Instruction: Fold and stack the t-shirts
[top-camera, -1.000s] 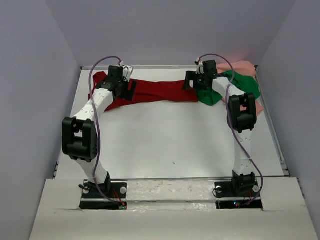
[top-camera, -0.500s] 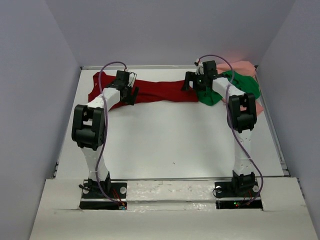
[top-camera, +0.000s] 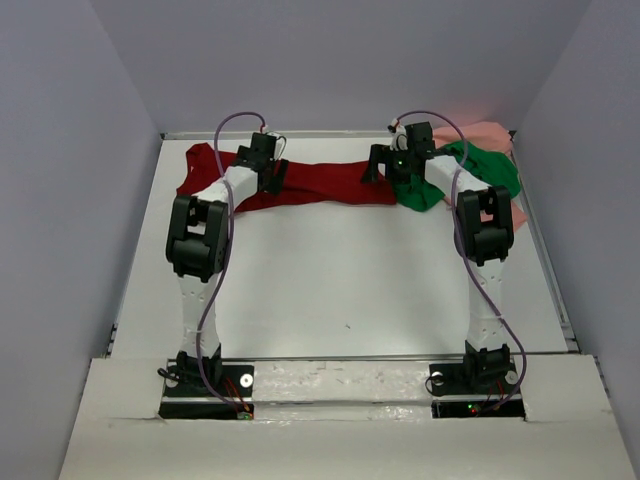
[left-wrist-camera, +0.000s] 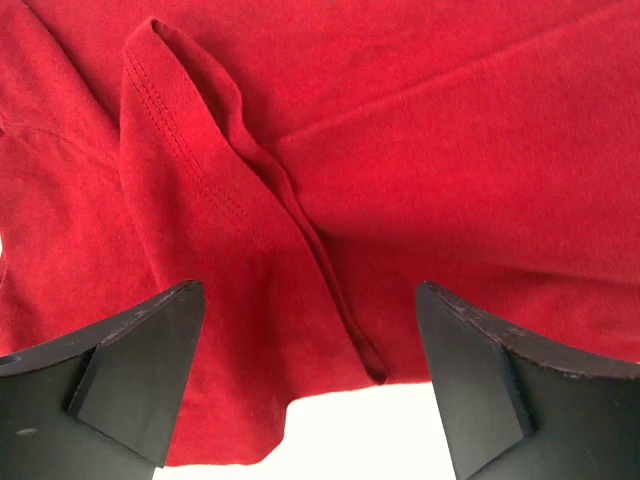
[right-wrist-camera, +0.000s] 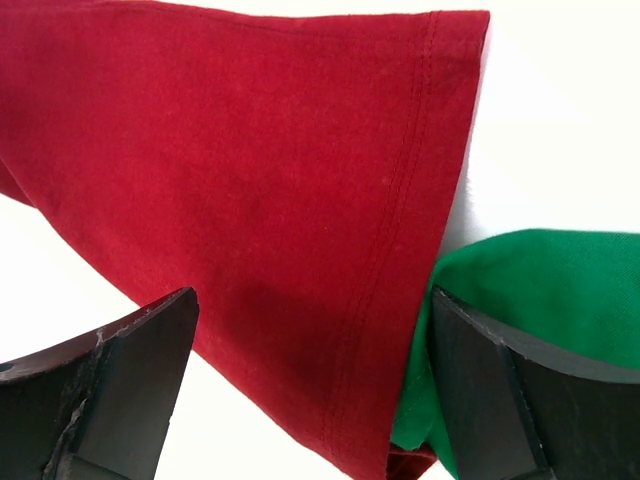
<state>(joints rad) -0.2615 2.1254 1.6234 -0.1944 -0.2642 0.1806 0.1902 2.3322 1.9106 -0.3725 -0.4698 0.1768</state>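
The dark red t-shirt (top-camera: 320, 181) lies stretched across the far part of the table. My left gripper (top-camera: 272, 178) is open over its left part; the left wrist view shows a folded seam of red cloth (left-wrist-camera: 300, 220) between the wide jaws (left-wrist-camera: 310, 390). My right gripper (top-camera: 376, 168) is open over the shirt's right hem (right-wrist-camera: 300, 200), where it meets the bright green t-shirt (top-camera: 470, 172), also seen in the right wrist view (right-wrist-camera: 530, 280). The pale salmon pink t-shirt (top-camera: 490, 133) lies crumpled behind the green one at the far right.
The white table (top-camera: 340, 270) is walled by grey panels at the back and sides. The green and pink shirts are bunched in the far right corner. Both arm bases are bolted at the near edge.
My left arm has swung right along the red shirt, from its left end toward its middle-left. The right arm and the shirts have stayed put.
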